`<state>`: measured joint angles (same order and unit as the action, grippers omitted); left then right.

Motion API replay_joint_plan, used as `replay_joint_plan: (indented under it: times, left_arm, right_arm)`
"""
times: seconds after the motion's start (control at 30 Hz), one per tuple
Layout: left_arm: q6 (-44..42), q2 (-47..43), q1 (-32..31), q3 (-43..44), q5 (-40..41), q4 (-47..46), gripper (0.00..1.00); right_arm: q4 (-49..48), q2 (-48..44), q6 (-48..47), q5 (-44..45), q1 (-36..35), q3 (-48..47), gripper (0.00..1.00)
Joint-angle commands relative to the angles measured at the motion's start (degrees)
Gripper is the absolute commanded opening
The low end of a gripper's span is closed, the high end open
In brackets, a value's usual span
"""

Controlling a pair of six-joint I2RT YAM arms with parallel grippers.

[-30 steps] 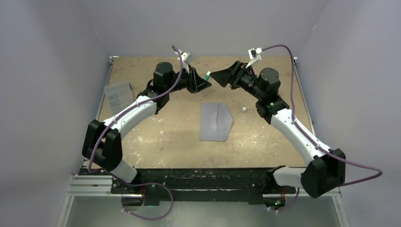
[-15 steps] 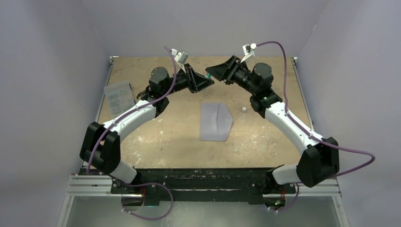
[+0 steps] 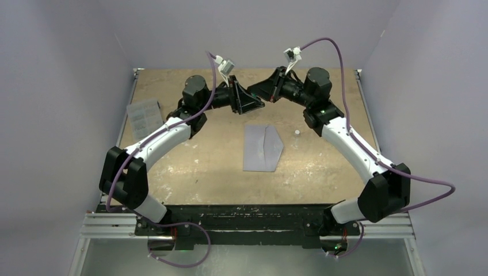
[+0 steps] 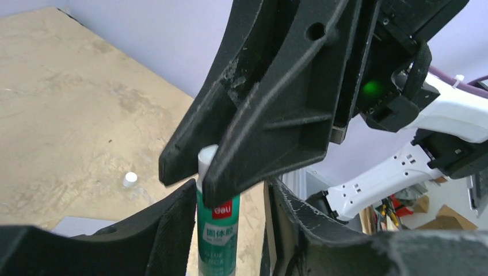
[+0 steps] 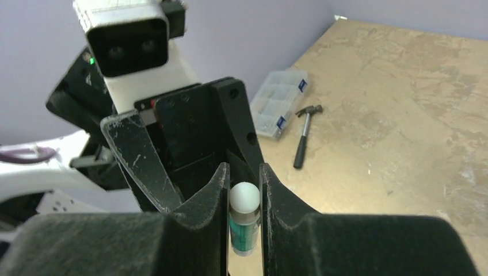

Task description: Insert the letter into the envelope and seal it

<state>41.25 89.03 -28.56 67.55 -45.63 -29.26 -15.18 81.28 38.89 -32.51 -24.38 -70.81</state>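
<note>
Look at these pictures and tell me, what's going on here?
The two arms meet above the far side of the table, passing a glue stick between them. The right gripper is pinched on the stick's white end. The left gripper flanks its green body, with a gap on one side. The envelope lies flat below, its flap open and not yet sealed, with a small white cap beside it.

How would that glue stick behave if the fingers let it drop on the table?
The glue stick is a round tube, so it would probably roll. Its glossy plastic looks slippery. Slim beside the fingers, it is likely light.
</note>
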Motion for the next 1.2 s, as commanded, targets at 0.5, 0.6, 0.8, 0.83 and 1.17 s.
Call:
replay_joint_plan:
  times: [0.5, 0.6, 0.8, 0.83, 1.17]
  left_arm:
    - [-5.22, 0.52, -0.09, 2.33, -3.20, 7.07, 0.00]
    - [-3.83, -0.22, -0.06, 2.01, 0.27, 4.55, 0.00]
    - [5.51, -2.32, -0.10, 0.39, 14.57, -0.95, 0.00]
    - [7.35, -2.63, -0.10, 0.27, 15.92, -1.99, 0.00]
    - [15.47, -2.54, -0.10, 1.78, 17.24, -8.00, 0.00]
  right_arm:
    - [2.19, -4.19, -4.03, -3.49, -0.06, -1.16, 0.92]
    - [-8.60, -9.78, 1.06, 1.24, 0.03, 6.65, 0.97]
    - [-16.91, -16.23, 1.28, 2.83, -0.19, 16.62, 0.93]
    - [-15.62, -16.29, 0.51, 3.00, -0.28, 16.62, 0.89]
    - [-5.77, -11.15, -3.37, 8.69, -1.87, 8.84, 0.69]
